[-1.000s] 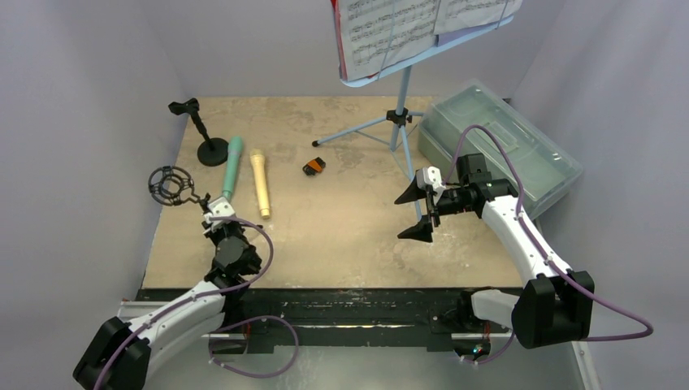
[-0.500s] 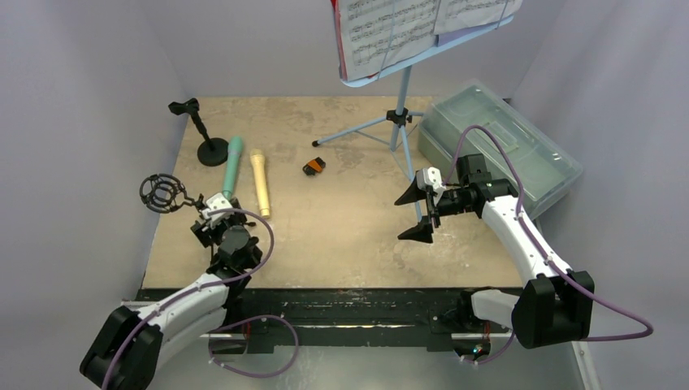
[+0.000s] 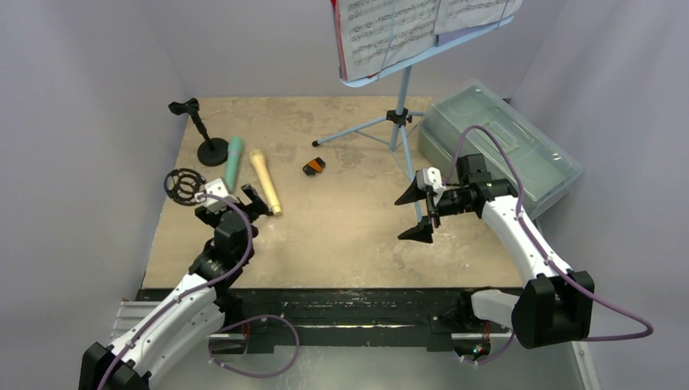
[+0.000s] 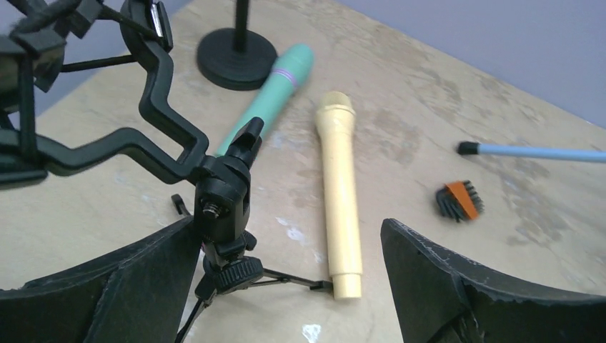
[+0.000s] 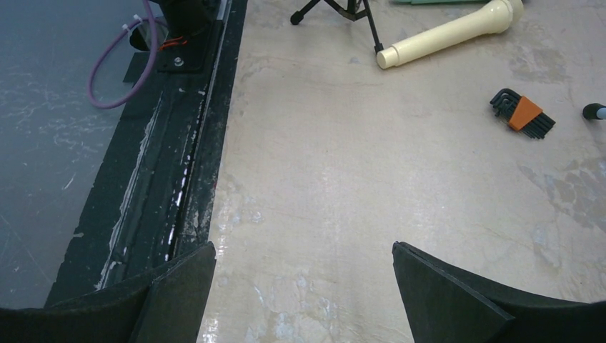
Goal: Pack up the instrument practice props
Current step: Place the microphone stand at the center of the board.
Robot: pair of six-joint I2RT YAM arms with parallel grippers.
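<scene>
My left gripper (image 4: 289,229) (image 3: 230,201) is open. The black microphone tripod (image 4: 225,207) (image 3: 185,185) with its ring mount stands upright between the fingers, close against the left finger (image 4: 128,279), and nothing grips it. One tripod leg tip reaches the tail of the beige microphone (image 4: 339,186) (image 3: 266,181). The teal microphone (image 4: 275,89) (image 3: 233,161) lies beside it, with the round-base pole (image 4: 236,53) (image 3: 213,150) behind. The light-blue music rack (image 3: 398,114) holds music sheets (image 3: 406,28) at the back. My right gripper (image 3: 413,214) (image 5: 304,250) hangs open over bare table.
A translucent grey-green box (image 3: 500,146), lid on, stands at the right behind my right arm. An orange and black hex key set (image 3: 314,166) (image 4: 457,200) (image 5: 523,114) lies mid-table. A rack leg tip (image 4: 468,148) reaches toward it. Walls close in on both sides.
My left gripper has opened and let go of the tripod, which now stands on the table further right. The beige microphone's near end has swung right. The right arm has not moved.
</scene>
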